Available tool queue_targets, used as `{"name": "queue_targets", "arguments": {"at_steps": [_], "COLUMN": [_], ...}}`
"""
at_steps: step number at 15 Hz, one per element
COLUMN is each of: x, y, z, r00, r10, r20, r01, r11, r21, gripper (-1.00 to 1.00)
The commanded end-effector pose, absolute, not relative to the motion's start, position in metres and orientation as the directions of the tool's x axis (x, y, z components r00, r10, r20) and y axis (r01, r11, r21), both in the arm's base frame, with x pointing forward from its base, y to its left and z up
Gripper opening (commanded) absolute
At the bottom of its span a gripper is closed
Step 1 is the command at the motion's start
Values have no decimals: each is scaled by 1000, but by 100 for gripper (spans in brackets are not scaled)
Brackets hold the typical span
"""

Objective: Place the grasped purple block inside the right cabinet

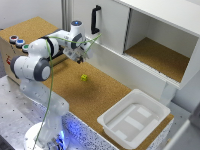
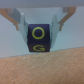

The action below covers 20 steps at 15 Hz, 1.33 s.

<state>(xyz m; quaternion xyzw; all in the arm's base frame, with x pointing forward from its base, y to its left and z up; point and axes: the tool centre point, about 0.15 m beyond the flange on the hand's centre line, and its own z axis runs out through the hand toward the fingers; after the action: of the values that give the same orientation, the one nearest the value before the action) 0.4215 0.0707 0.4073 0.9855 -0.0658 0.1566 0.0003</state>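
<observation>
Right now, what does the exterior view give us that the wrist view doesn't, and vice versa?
Only the exterior view shows the right cabinet with its cork floor, the white tray, a small yellow block on the cork table, and the whole arm. Only the wrist view shows the purple block close up, with yellow letters on it, clamped between the fingers. Both show the gripper over cork, away from the cabinet.

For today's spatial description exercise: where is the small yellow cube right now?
In the exterior view, the small yellow cube lies on the cork-brown tabletop, just below the gripper and to the left of the shallow white plastic tray.
</observation>
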Motion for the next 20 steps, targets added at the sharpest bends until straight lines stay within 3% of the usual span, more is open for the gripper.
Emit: {"name": "queue_targets", "arguments": {"at_steps": [1,5,8,13,20], "x": [419,431,456,535,632], "y": [-34,-116,-174,-226,-205], "z": [435,448,474,491,508], "r00": [892,860,833,853,865], "r10": [-289,-376,-381,-276,-96], "r20": [348,346,400,444,493], "r01": [-295,-405,-413,-274,-87], "r11": [-955,-914,-911,-959,-995], "r21": [-37,13,-8,-70,-41], "gripper": [-100,-100,-100,-100,-100]}}
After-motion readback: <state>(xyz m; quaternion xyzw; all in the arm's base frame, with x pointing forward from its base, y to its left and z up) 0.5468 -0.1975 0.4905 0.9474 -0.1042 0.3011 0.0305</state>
